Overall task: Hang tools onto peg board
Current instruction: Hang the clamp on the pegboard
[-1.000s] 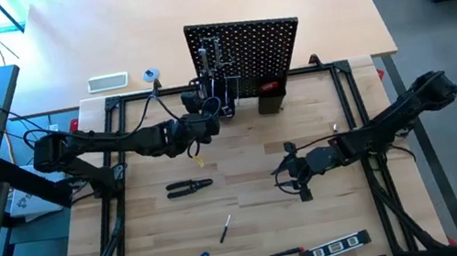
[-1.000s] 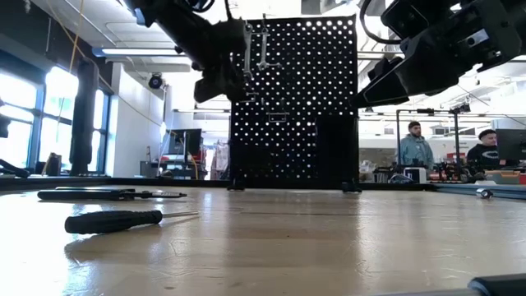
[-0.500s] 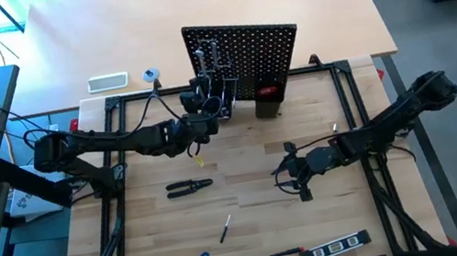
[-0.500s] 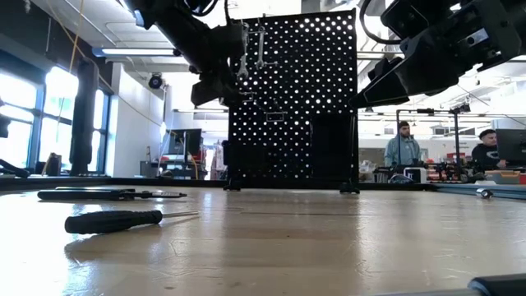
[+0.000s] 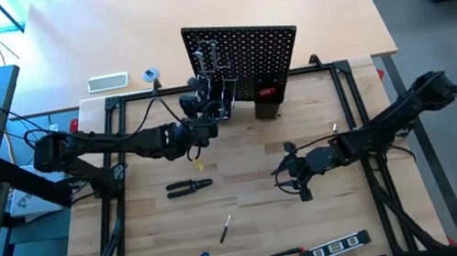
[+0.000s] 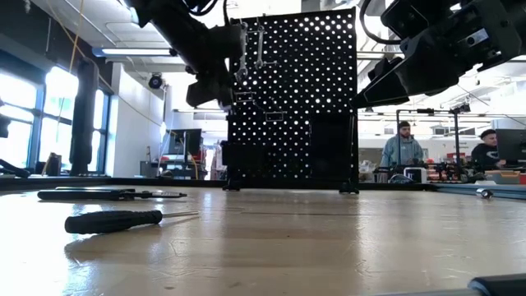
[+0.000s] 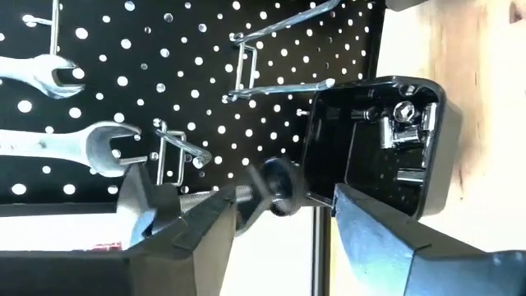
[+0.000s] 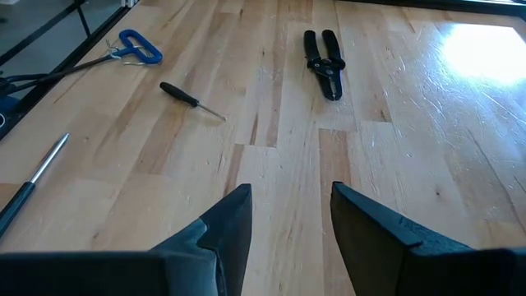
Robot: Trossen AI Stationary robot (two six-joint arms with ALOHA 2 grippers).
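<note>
C-clamp: The black C-clamp is found right up against the peg board, just beside a wire hook and near the hung silver wrenches. Whether it is hung fully on the hook cannot be told.
Long axis: Its screw is seen lying along the face of the board, across the gap between the two fingers.
Where it lies from the pincer: The clamp is set between the fingers of the left gripper, on the board side of them.
Left gripper state: The fingers are spread apart, with a gap showing on the side toward the holder box. The clamp does not look pinched.
Nearer arm: The left arm is reached up to the board. The right arm is kept well apart from it.
Coming move: A straight pull back from the board is likely called for, so the clamp is not knocked.
Right gripper state: The right gripper is held low over the table, fingers apart, with nothing in them.
Farther out: The pliers are left lying flat on the table.
</note>
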